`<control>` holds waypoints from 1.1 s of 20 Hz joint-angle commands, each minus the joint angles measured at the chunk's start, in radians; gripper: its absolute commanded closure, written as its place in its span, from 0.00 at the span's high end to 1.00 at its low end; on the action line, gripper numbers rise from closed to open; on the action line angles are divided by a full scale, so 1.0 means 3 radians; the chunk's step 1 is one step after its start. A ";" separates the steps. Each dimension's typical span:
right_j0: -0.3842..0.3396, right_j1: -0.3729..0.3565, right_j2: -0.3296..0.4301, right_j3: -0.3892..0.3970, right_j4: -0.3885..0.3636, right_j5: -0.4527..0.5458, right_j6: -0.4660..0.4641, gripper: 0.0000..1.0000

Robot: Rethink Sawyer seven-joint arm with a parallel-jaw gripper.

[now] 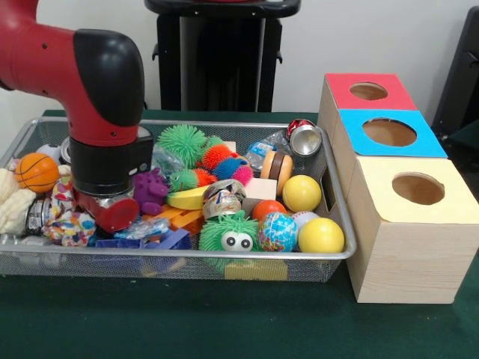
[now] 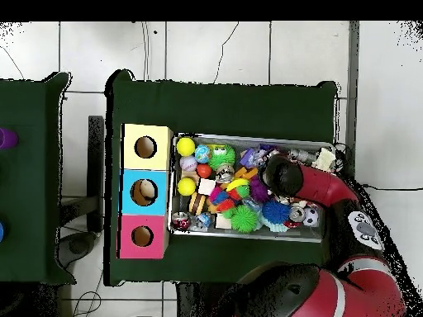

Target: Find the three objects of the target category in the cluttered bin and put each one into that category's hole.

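Observation:
The bin (image 1: 224, 255) is a wide silver mesh basket crammed with toys; it also shows in the overhead view (image 2: 248, 236). The red-topped box's hole (image 1: 368, 91) is at the far end of the row of boxes to the right of the bin, and shows in the overhead view (image 2: 142, 236). My arm reaches down into the bin's left part. My gripper (image 1: 112, 215) sits low among the toys beside a purple toy (image 1: 150, 189), mostly hidden by the wrist. In the overhead view my gripper (image 2: 277, 175) is covered by the arm. Nothing shows held.
The bin holds two yellow balls (image 1: 301, 193) (image 1: 321, 235), a globe ball (image 1: 278, 231), a green fuzzy toy with eyes (image 1: 237, 238), an orange basketball (image 1: 36, 172), a green spiky ball (image 1: 182, 142) and a crushed can (image 1: 304, 138). Blue-topped (image 1: 389, 132) and yellow-topped (image 1: 418, 188) boxes stand nearer.

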 commanded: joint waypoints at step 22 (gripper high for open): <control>0.0630 0.0296 0.0210 0.0698 0.1077 -0.0508 0.0915 0.00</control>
